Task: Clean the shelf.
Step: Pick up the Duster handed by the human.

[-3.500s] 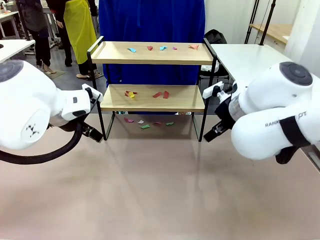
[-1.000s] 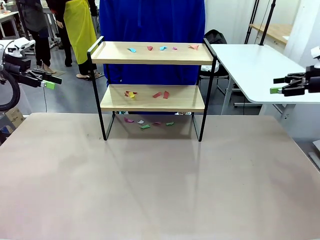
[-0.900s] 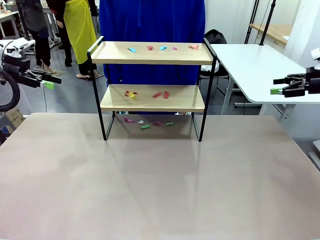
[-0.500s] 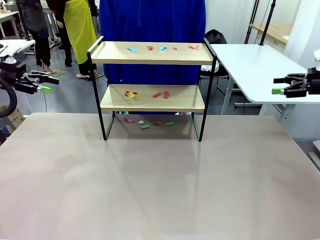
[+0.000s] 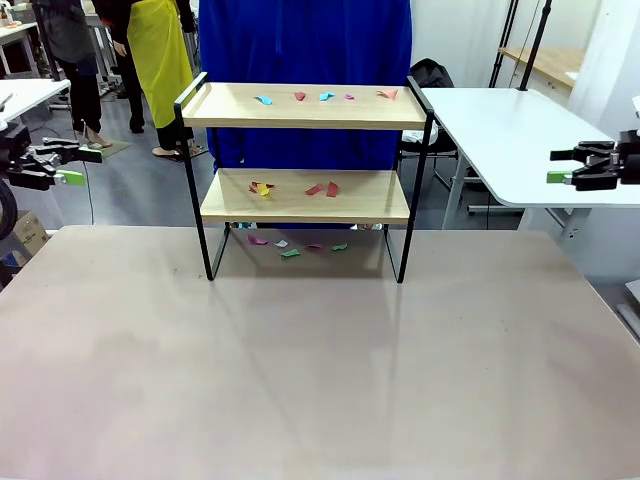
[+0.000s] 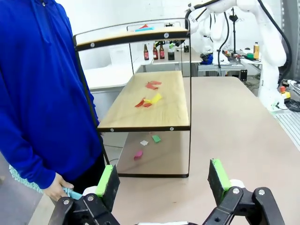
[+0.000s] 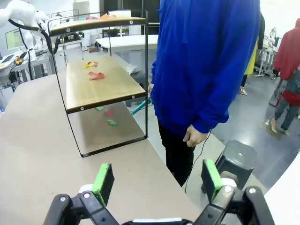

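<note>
Item: shelf [image 5: 360, 202], two wooden boards in a black frame, standing at the far edge of the table [image 5: 320, 380], midway between the two grippers and well apart from both. Contents: coloured paper scraps on the top board [image 5: 326, 96], more on the lower board [image 5: 322, 189], and a scatter on the table between the legs [image 5: 290, 252]; none is gathered yet, so by the look of it the cleaning has not begun. Left gripper [image 5: 72, 165]: held out at about the height of the lower board, off the shelf's left end, fingers spread wide with nothing between the green pads; its wrist view looks down the length of the shelf [image 6: 159, 112], which lies ahead of the left gripper [image 6: 163, 180] and beyond reach. Right gripper [image 5: 560, 166]: mirrored off the shelf's right end, likewise spread and empty, with the shelf [image 7: 93, 91] ahead of the right gripper [image 7: 157, 180] and to one side. Both appear parked clear of the rack, probably to leave it free for the person [image 6: 37, 84] in a blue top standing just behind it. That person's hand [image 6: 58, 185] hangs low beside the left gripper and holds something teal [image 6: 72, 193], perhaps a cleaning tool; what it is cannot be told.
</note>
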{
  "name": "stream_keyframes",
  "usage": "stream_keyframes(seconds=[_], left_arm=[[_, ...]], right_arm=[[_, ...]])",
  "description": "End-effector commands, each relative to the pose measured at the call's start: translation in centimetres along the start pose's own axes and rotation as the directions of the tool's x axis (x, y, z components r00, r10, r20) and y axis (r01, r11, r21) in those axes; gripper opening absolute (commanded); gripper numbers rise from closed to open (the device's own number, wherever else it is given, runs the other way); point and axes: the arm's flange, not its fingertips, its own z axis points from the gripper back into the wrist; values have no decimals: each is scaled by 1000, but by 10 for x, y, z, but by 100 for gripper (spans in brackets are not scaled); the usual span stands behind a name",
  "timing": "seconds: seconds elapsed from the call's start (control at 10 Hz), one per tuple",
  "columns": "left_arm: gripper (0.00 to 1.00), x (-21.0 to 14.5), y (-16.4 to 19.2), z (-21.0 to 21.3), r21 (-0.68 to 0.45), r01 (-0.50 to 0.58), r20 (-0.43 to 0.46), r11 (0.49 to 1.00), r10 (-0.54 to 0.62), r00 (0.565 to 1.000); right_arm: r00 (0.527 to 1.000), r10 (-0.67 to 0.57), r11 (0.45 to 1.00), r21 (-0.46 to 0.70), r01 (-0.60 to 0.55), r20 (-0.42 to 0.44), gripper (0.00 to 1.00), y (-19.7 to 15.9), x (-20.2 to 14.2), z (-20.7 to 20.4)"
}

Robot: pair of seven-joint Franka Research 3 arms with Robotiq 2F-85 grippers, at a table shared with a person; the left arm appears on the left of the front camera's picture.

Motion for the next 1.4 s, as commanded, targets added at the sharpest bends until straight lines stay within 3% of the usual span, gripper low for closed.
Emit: stream_keyframes(seconds=[0.0, 0.4, 0.5, 1.3], left_arm=[[100, 5, -9, -1, 15, 34, 41, 999, -35, 999], [100, 7, -9, 1, 77, 17, 65, 997, -22, 998], [100, 2, -2, 2, 16, 12, 28, 1000, -13, 1000], [100, 2, -2, 2, 16, 12, 28, 1000, -13, 1000]], right_arm=[[998, 42, 999, -22, -41, 52, 100, 9, 5, 1], [1000, 13, 1000, -13, -13, 17, 100, 0, 9, 4], [1000, 13, 1000, -13, -13, 17, 100, 0, 9, 4], [1000, 13, 1000, -13, -13, 17, 100, 0, 9, 4]])
